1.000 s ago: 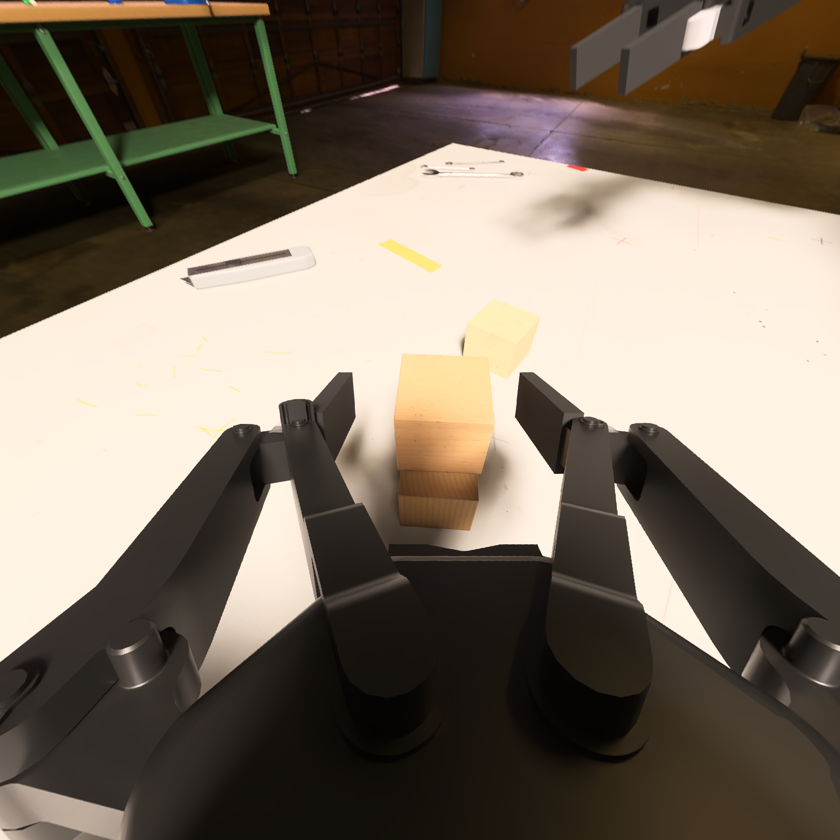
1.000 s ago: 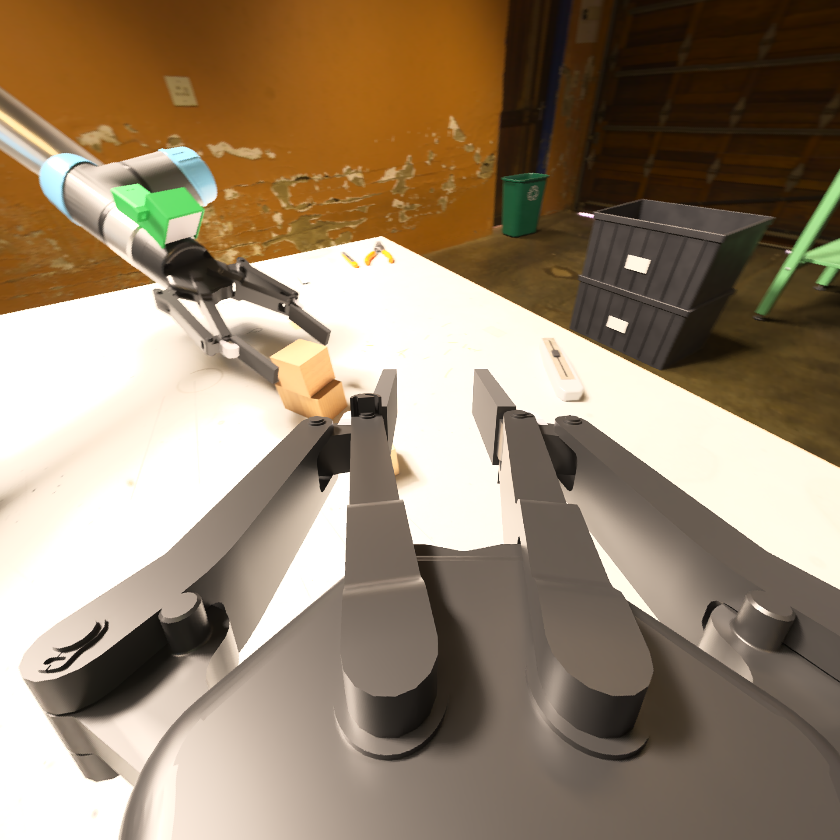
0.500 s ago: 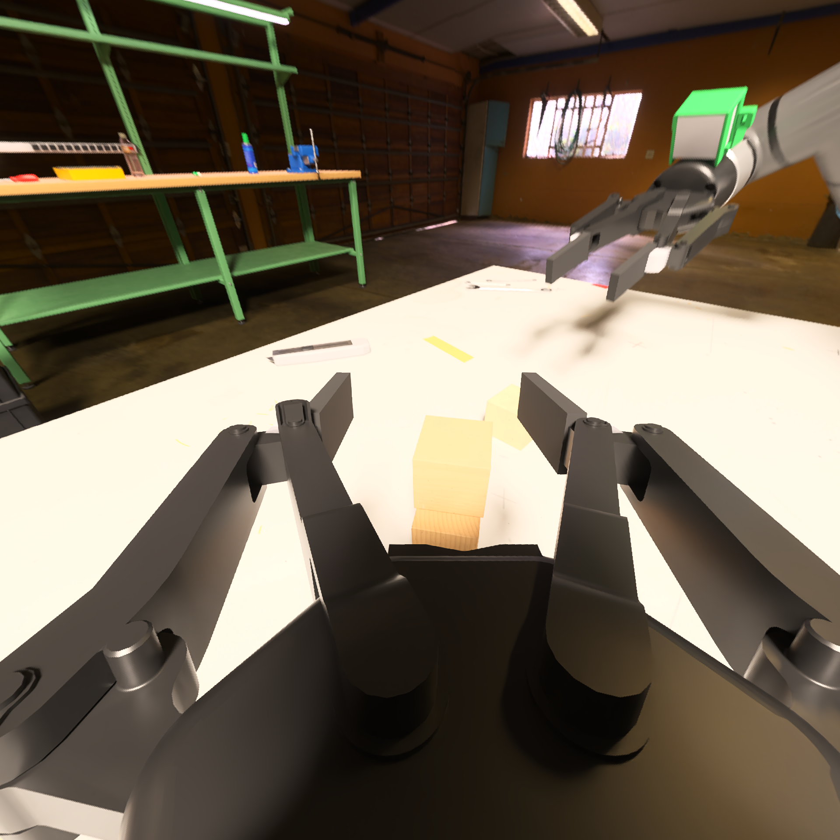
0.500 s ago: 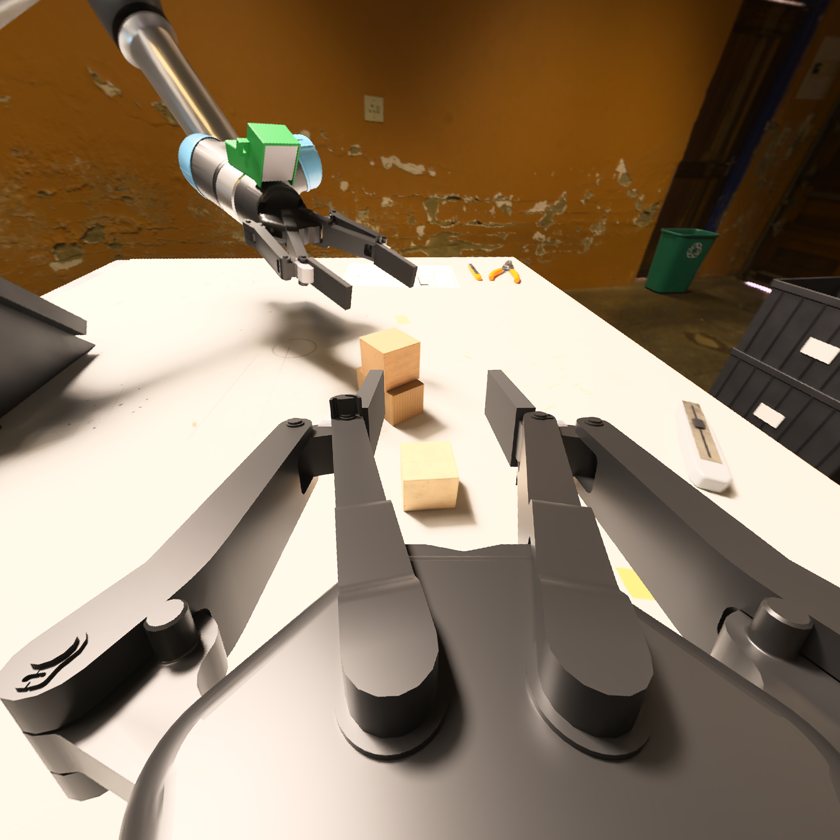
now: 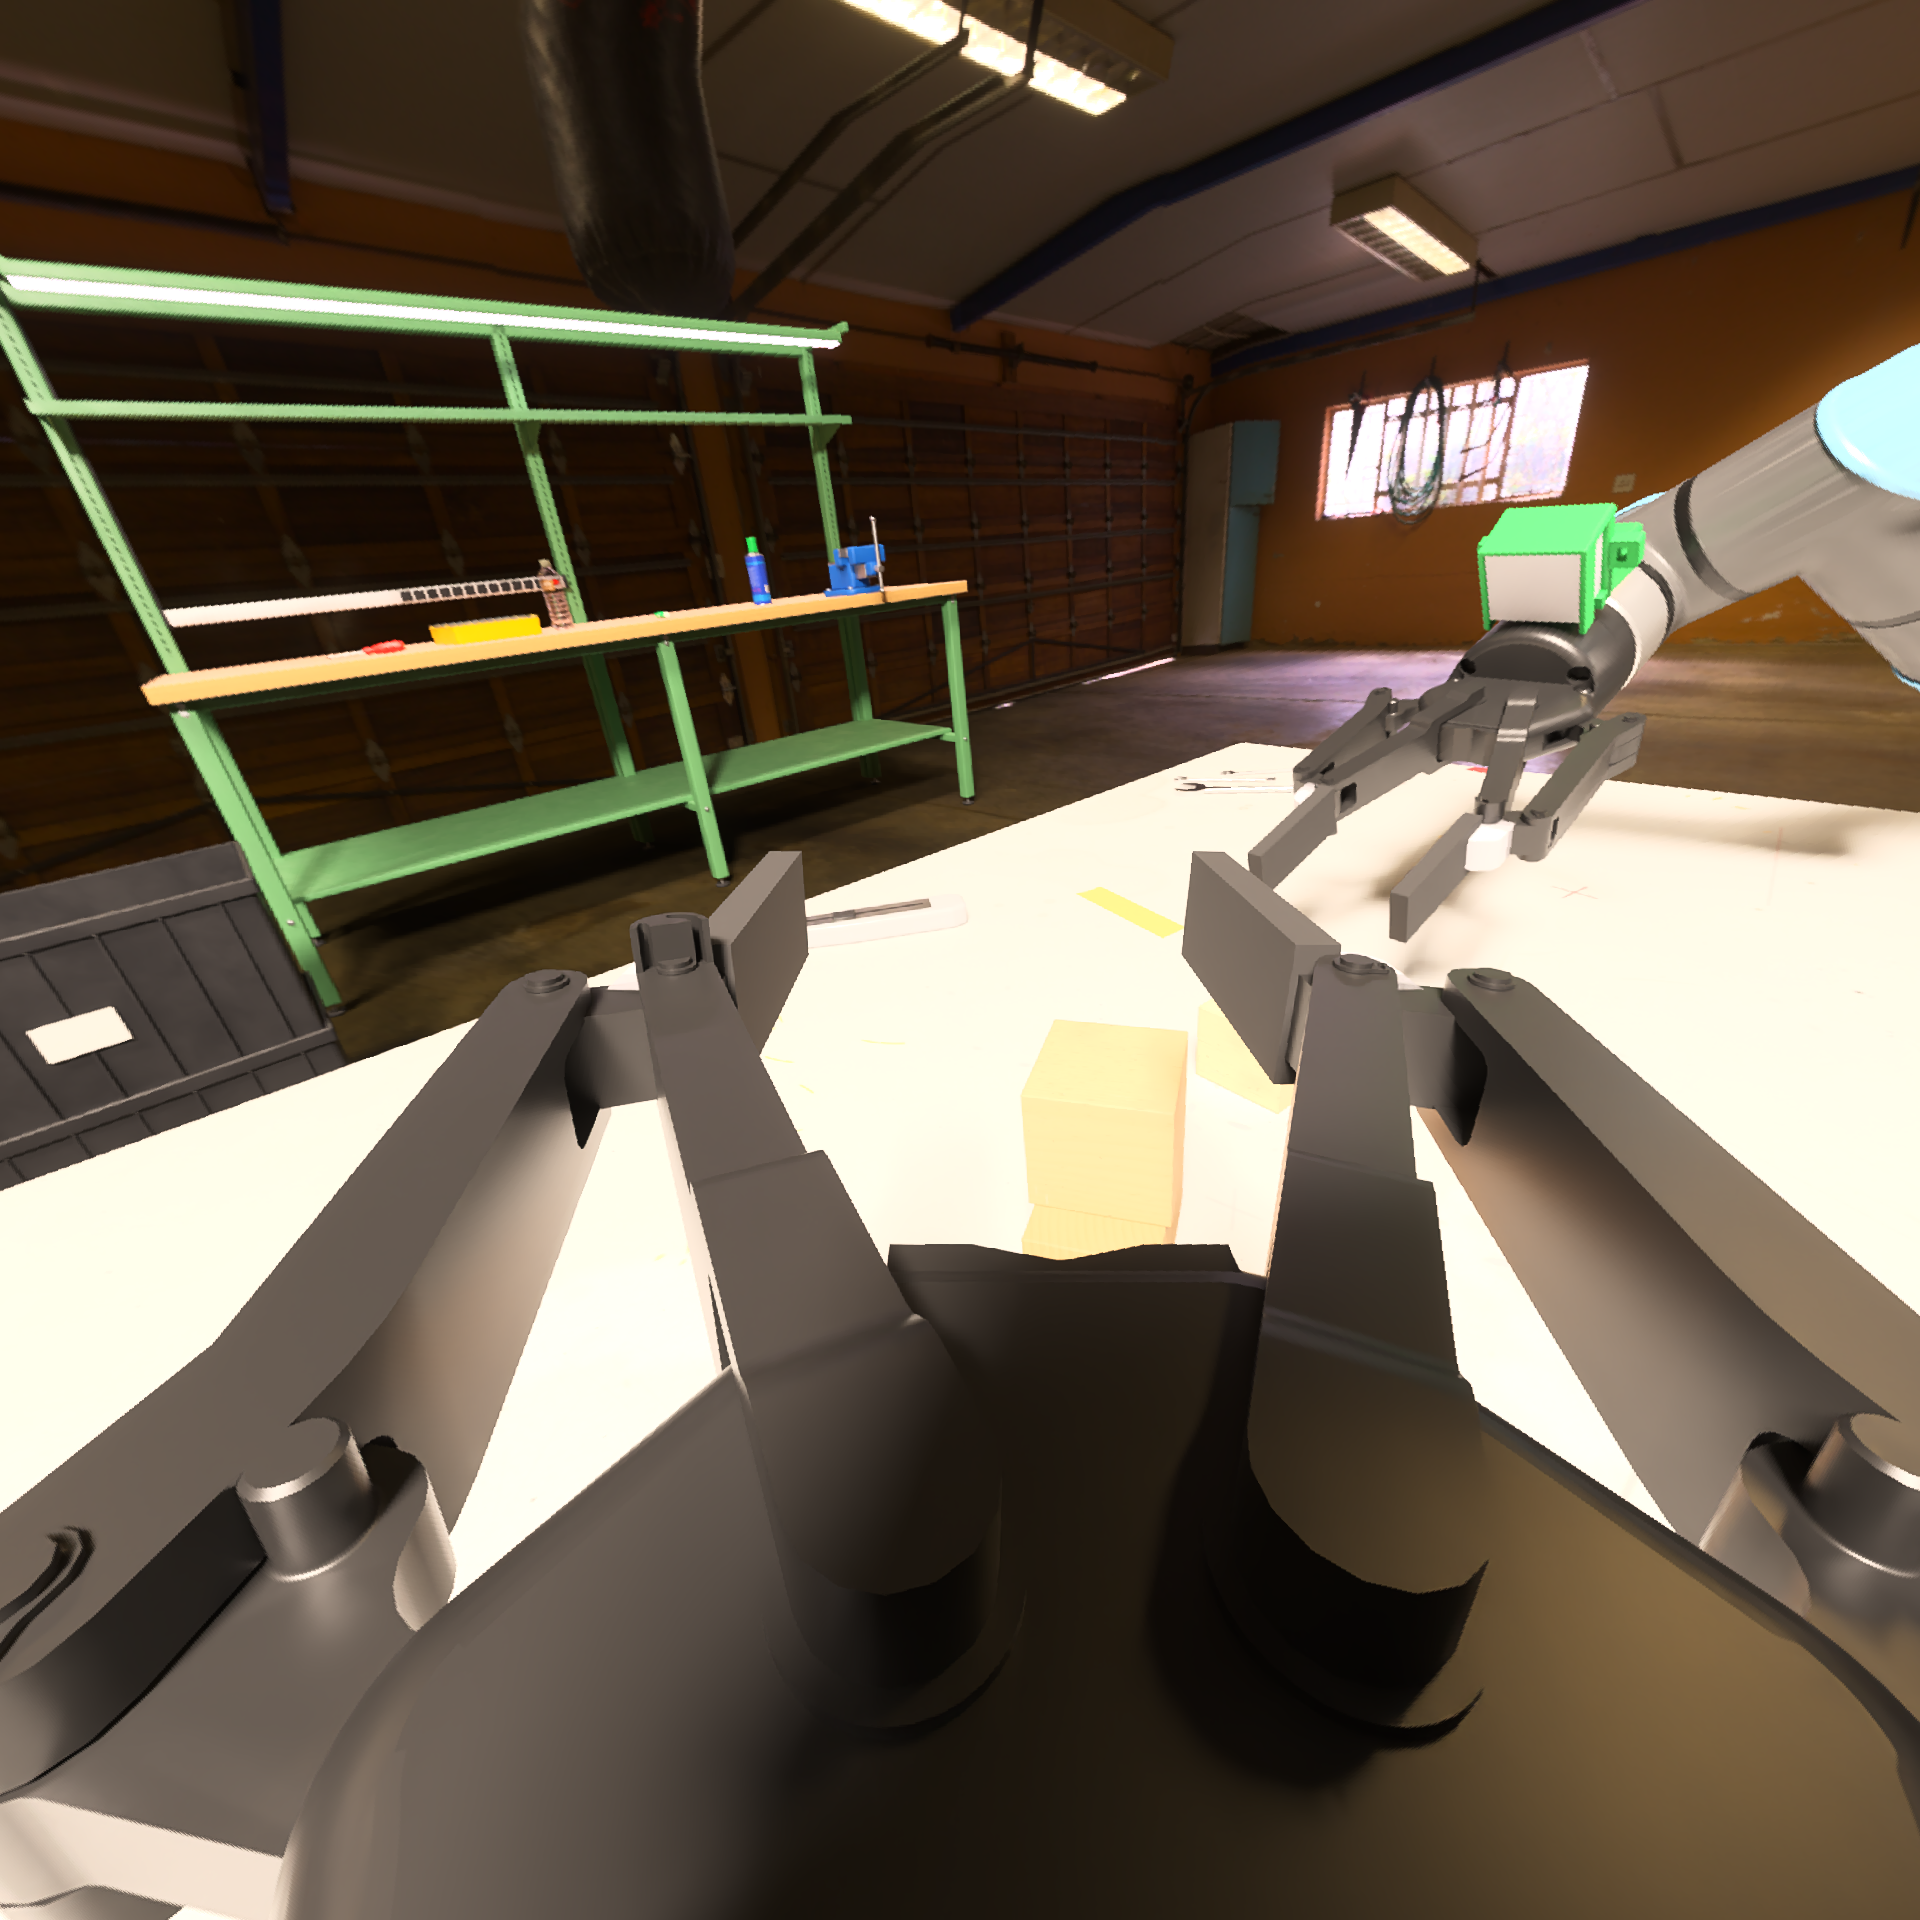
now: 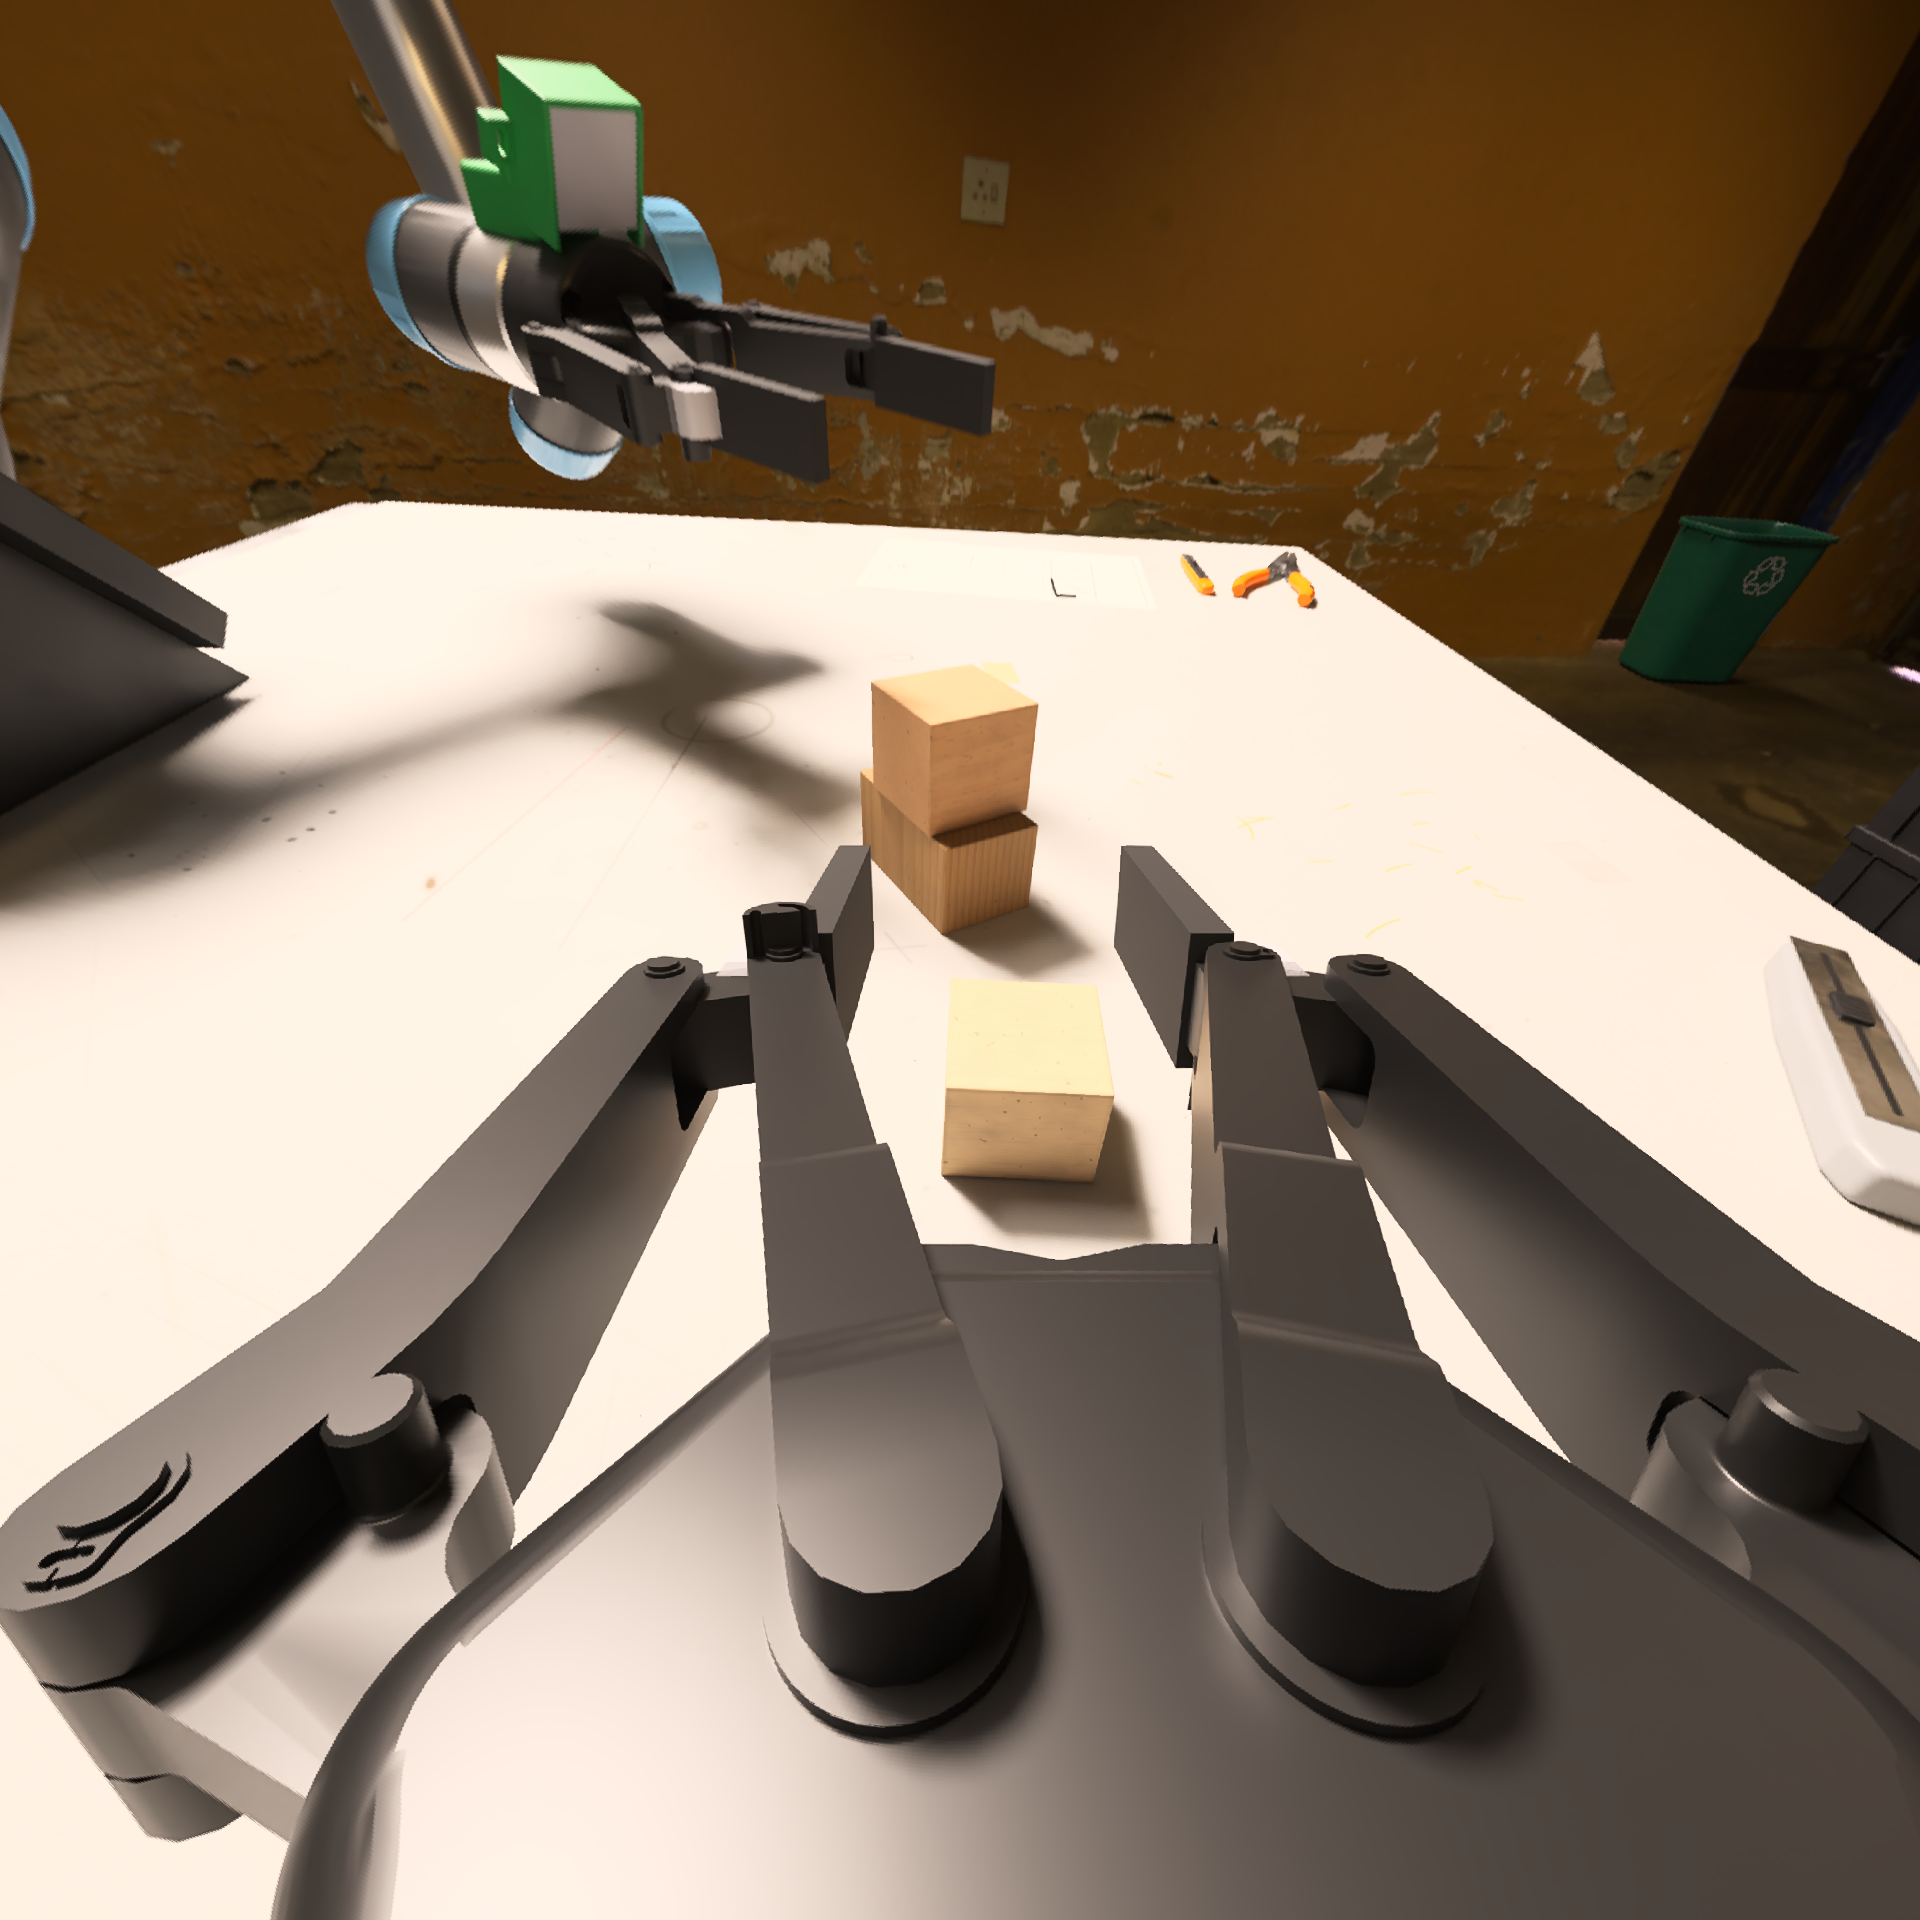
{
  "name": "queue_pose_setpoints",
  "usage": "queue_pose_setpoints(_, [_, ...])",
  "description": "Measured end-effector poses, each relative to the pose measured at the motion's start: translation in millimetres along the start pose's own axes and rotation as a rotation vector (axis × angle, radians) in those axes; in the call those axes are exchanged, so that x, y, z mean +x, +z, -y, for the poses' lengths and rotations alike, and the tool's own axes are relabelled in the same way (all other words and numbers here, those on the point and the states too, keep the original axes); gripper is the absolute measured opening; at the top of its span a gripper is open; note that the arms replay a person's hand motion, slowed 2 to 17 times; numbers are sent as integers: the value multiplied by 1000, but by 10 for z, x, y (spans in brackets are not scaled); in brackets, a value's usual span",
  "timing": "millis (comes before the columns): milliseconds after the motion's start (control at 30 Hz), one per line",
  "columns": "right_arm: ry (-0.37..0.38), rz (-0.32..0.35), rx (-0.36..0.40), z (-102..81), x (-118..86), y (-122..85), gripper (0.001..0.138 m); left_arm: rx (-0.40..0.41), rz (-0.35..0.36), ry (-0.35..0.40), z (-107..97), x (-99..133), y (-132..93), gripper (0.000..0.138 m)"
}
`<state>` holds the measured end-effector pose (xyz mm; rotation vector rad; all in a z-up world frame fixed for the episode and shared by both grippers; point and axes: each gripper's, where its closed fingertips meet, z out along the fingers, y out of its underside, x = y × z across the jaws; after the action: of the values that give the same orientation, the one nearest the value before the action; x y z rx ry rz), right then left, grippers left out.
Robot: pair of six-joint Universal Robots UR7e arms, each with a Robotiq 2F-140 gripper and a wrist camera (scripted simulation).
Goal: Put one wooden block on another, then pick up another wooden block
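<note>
Two wooden blocks are stacked on the white table [image 6: 416, 831]: a lighter block [image 6: 951, 743] sits a little askew on a darker one [image 6: 961, 868]. The stack also shows in the left wrist view [image 5: 1101, 1122]. A third, pale wooden block [image 6: 1023, 1081] lies on the table in front of the stack, and my open right gripper [image 6: 997, 914] hangs over it, a finger on either side, touching nothing. My left gripper [image 5: 997, 935] is open and empty, raised above and behind the stack; in the right wrist view it [image 6: 904, 416] hovers high over the table.
A white utility knife [image 6: 1849, 1091] lies at the right edge. Orange pliers [image 6: 1273, 577] lie at the far edge, wrenches [image 5: 1226, 779] at another. A strip of yellow tape [image 5: 1127, 909] is on the table. Dark crates [image 5: 135, 1018], a green workbench [image 5: 571, 644] and a green bin [image 6: 1725, 597] stand off the table.
My left gripper has lifted up and back from the stack, still open. My right gripper has moved in over the pale block, which now lies between its open fingers.
</note>
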<state>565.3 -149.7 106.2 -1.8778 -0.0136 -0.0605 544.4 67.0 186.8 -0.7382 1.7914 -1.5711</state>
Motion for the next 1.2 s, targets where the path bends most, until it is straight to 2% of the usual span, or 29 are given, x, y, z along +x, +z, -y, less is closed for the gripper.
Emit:
queue_pose_setpoints(267, [-4, -15, -70, -207, 37, 169, 63, 20, 45, 38, 4, -80, -128, 95])
queue_pose_setpoints(567, [1, -24, -142, -396, 71, 294, 63, 31, 80, 59, -56, -166, -175, 95])
queue_pose_setpoints(833, [-9, -68, -189, -501, 155, 359, 65, 65, 65, 29, -89, -176, -173, 95])
queue_pose_setpoints(1200, [23, -34, -235, -610, 138, 427, 66, 89, 46, -1, -147, -171, -141, 93])
